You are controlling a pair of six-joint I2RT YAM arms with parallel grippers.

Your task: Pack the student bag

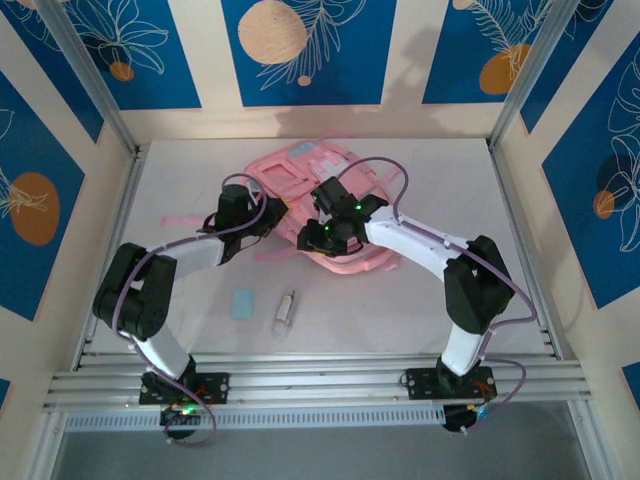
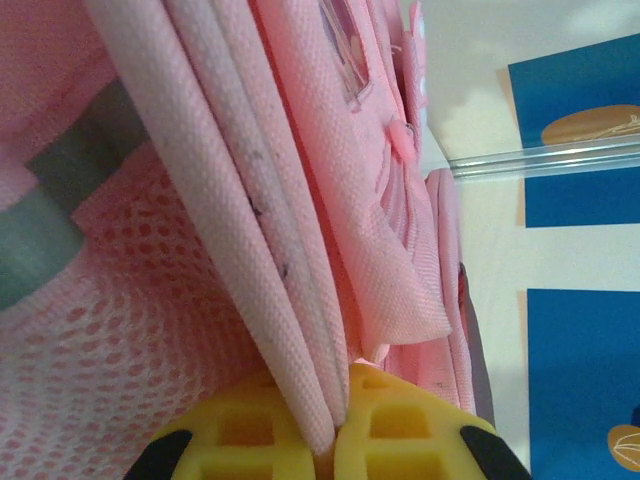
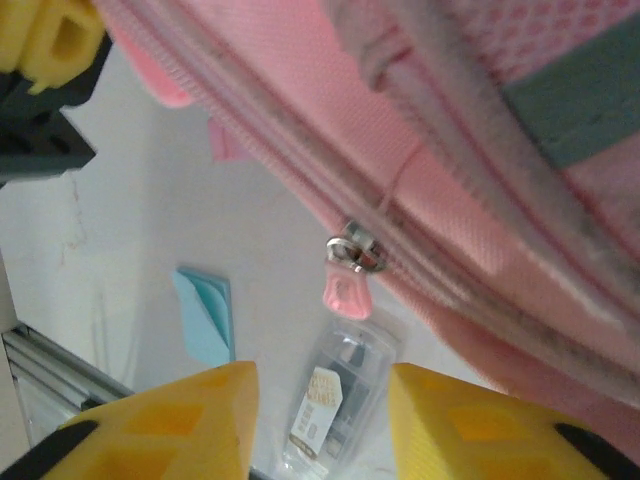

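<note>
Placement: the student bag (image 1: 292,165) lies flat on the table (image 1: 450,180), at the centre toward the far side. Left gripper (image 2: 335,435): yellow fingers (image 2: 240,430) are pressed together on a folded fabric edge at the left side of the bag, next to a mesh panel. Right gripper (image 3: 320,420): fingers (image 3: 190,420) stand apart with nothing between them, at the near edge of the bag. A pink zip pull (image 3: 347,292) hangs from the zip line just beyond the parted jaws, untouched. Nearer than the bag, a pale blue pad (image 1: 243,303) lies on the table left of a clear case (image 1: 286,310); the two are apart.
</note>
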